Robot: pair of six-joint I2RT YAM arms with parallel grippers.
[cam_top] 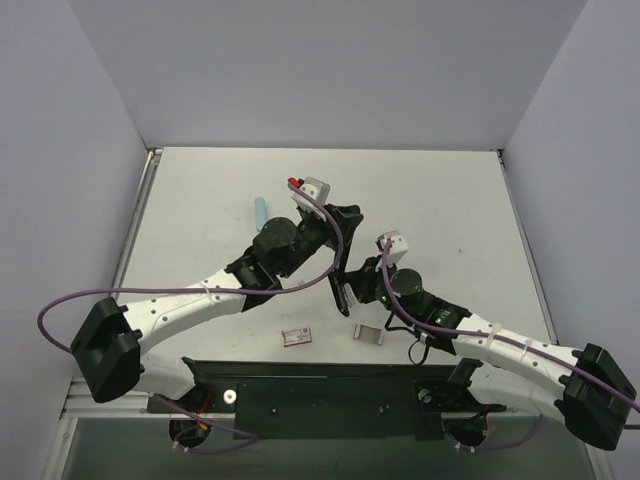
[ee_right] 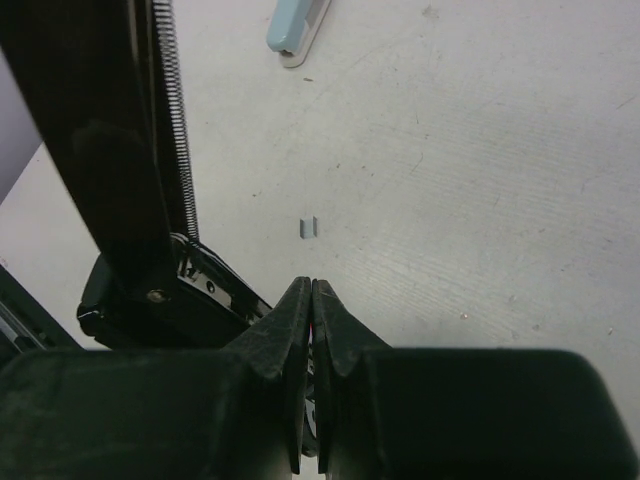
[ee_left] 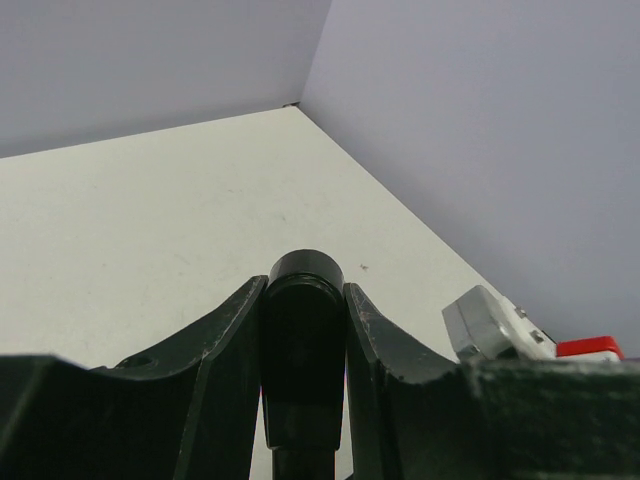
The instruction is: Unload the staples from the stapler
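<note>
Mid-counter, the left gripper (ee_left: 305,288) is clamped on the rounded black end of the stapler (ee_right: 160,305). It holds the stapler hinged wide open, with the upper arm rising steeply and its spring (ee_right: 175,120) bared.

The right gripper (ee_right: 311,290) has its fingers pressed together, just beside the stapler's base. Whether anything thin is pinched between them cannot be told.

A small clump of staples (ee_right: 309,228) lies loose on the bare counter (ee_right: 480,150). It sits near the right fingertips and straight ahead of them toward the left edge, roughly on the line to a pale blue tool (ee_right: 298,22) lying well beyond. The clump is too small to give a sure long axis. The overhead view shows it only faintly, just beside the left arm's purple cable.

The right arm is plainly the nearer and the only free one, so any pick-up looks to be its job. It would mean parting the fingers and reaching forward and down.

Whether staples remain in the open magazine cannot be seen.

Toward the near edge sit a red-and-white box (cam_top: 296,337) and, just right of it, a grey ribbed piece (cam_top: 370,333). That piece may be more staples.
</note>
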